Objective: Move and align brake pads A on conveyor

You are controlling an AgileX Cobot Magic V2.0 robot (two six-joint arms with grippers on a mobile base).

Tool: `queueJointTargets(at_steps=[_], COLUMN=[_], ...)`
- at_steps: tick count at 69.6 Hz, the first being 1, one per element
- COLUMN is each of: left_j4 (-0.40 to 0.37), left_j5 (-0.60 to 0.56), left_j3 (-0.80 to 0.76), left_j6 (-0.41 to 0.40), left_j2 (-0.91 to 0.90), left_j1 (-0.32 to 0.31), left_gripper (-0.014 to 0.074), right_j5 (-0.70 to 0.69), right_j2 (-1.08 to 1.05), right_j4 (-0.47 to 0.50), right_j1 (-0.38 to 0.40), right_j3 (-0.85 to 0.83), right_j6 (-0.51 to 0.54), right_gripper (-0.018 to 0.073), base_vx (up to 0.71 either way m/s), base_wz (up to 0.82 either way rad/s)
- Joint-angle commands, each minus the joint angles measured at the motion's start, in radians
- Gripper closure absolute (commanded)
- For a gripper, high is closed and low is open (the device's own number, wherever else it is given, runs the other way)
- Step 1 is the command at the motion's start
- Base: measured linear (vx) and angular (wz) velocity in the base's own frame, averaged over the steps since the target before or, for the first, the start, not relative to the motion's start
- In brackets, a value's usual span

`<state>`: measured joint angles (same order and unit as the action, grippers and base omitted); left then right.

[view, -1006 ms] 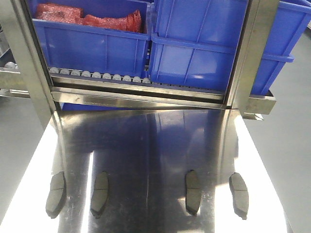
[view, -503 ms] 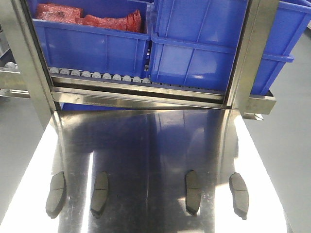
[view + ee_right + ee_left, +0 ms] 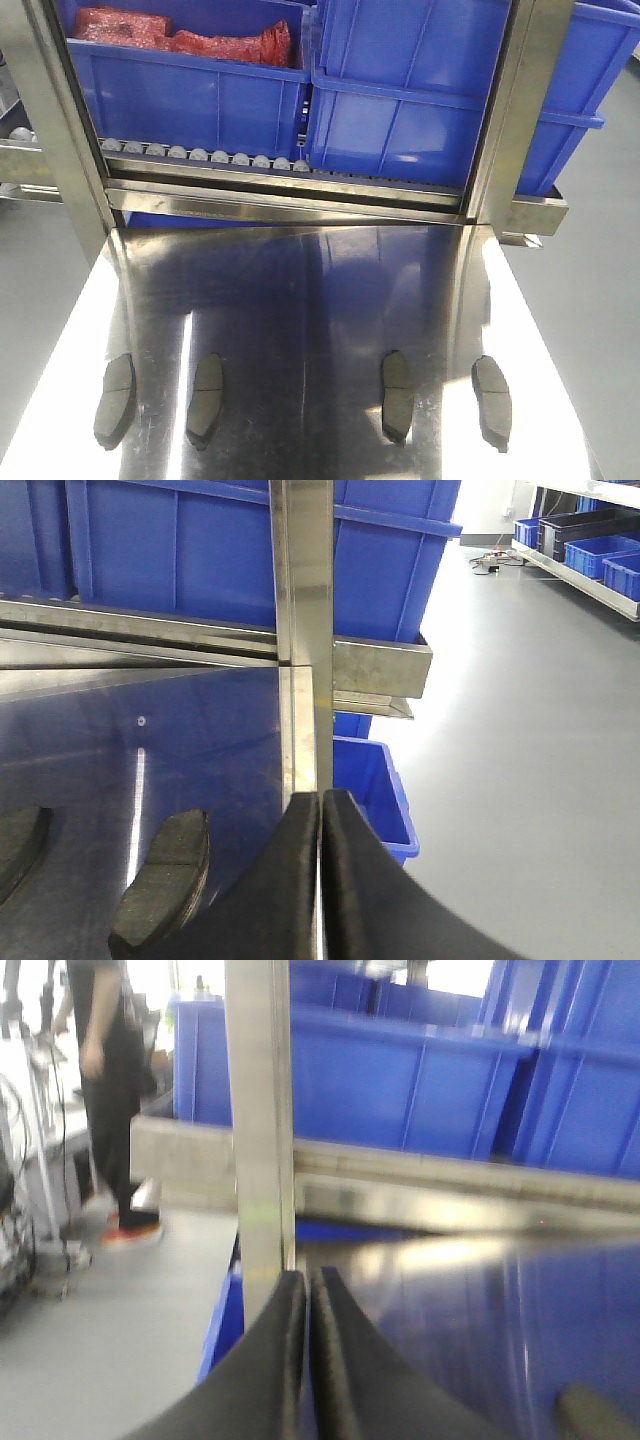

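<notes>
Four brake pads A (image 3: 397,396) are lying in a row on the steel tabletop (image 3: 300,290), long axes running toward the blue bins (image 3: 200,100). Fingers are pressing together, empty, on left end effector (image 3: 306,1278) and right end effector (image 3: 321,798).

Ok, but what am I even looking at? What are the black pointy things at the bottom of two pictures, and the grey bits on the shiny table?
This is a robot with two arms, and each picture comes from one of its cameras. The front view looks down from the robot's body at a shiny steel table. On it lie four brake pads, flat dark-grey pieces in a row, with nothing touching them. Behind the table is a rack with blue bins. The other two views come from small cameras on the robot's wrists. The black pointy shape in each one is that arm's grabbing tool: the left tool and the right tool. Both are pressed shut and hold nothing. The left wrist view also catches a person standing off to the side.
</notes>
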<state>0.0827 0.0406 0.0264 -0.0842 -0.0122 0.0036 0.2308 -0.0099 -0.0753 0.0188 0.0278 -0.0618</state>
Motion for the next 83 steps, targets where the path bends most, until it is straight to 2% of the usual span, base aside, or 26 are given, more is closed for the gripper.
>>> queueJointTargets(at_steps=[1,19,23,27,31,35,40,46,53,63,71,76,83], left_j4=[-0.008,-0.010,-0.049,-0.135,-0.220,-0.252,-0.214,-0.130,-0.083,-0.083,-0.083,-0.083,-0.100], left_j5=[-0.168,-0.489,-0.541,-0.555,-0.505,-0.416,-0.287,-0.153,0.033,0.333,0.500,0.564,0.659], left_j3=[0.007,0.007,0.006,-0.013,-0.063,-0.134,-0.250,-0.392,-0.589,-0.840,-0.990,-1.054,-1.124], left_j6=[-0.006,-0.006,-0.024,-0.085,-0.125,-0.112,-0.050,0.027,0.042,0.044,0.065,0.095,0.094], left_j2=[-0.015,-0.015,-0.015,-0.015,-0.012,0.002,0.045,0.138,0.278,0.492,0.657,0.742,0.825], left_j1=[-0.001,-0.001,-0.001,-0.001,-0.001,-0.001,-0.001,-0.001,-0.001,-0.001,-0.002,-0.002,-0.002], left_gripper=[0.0602,0.0602,0.0602,0.0602,0.0602,0.0602,0.0602,0.0602,0.0598,0.0551,0.0444,0.0331,0.0157], right_j5=[-0.074,-0.074,-0.074,-0.074,-0.074,-0.074,-0.074,-0.074,-0.074,-0.074,-0.074,-0.074,-0.074], right_j2=[-0.013,-0.013,-0.013,-0.013,-0.013,-0.013,-0.013,-0.013,-0.013,-0.013,-0.013,-0.013,-0.013], right_j4=[-0.007,-0.007,-0.007,-0.007,-0.007,-0.007,-0.007,-0.007,-0.007,-0.007,-0.007,-0.007,-0.007], right_j1=[0.001,0.001,0.001,0.001,0.001,0.001,0.001,0.001,0.001,0.001,0.001,0.001,0.001], right_j3=[0.011,0.011,0.011,0.011,0.011,0.011,0.011,0.011,0.011,0.011,0.011,0.011,0.011], right_j6=[0.009,0.009,0.009,0.009,0.009,0.009,0.009,0.009,0.009,0.009,0.009,0.009,0.009], right_gripper=[0.0566,0.0566,0.0566,0.0566,0.0566,0.0566,0.0566,0.0566,0.0566,0.0566,0.0566,0.0566,0.0566], base_vx=[0.00,0.00,0.00,0.00,0.00,0.00,0.00,0.00,0.00,0.00,0.00,0.00,0.00], base_wz=[0.00,0.00,0.00,0.00,0.00,0.00,0.00,0.00,0.00,0.00,0.00,0.00,0.00])
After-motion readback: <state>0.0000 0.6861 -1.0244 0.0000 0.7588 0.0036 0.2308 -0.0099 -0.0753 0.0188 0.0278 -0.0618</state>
